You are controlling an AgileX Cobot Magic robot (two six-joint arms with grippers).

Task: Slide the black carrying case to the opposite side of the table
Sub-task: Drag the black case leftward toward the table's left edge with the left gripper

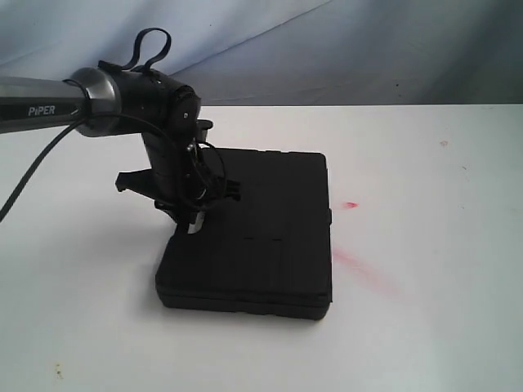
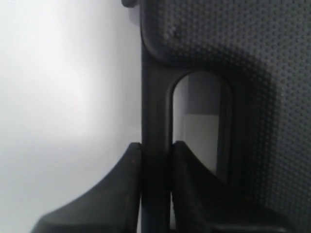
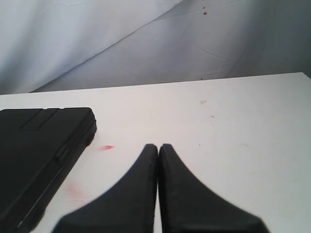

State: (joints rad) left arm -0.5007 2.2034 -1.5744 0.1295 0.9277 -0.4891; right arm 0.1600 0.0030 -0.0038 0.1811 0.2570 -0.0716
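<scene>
Now gripping black case (image 1: 270,237) by handle (image 2: 154,97) with left tool (image 2: 156,148); holding right tool (image 3: 158,147) closed, empty, above table (image 1: 441,327).

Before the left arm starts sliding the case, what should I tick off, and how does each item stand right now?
1. Left gripper on the black carrying case: jaws closed on its handle; ok.
2. Case lying flat on the table: ok.
3. Table right of the case: only red smears show there; ok.
4. Right gripper shut, empty and apart from the case: ok.
5. Grip firm enough not to slip during the slide: cannot tell.
</scene>
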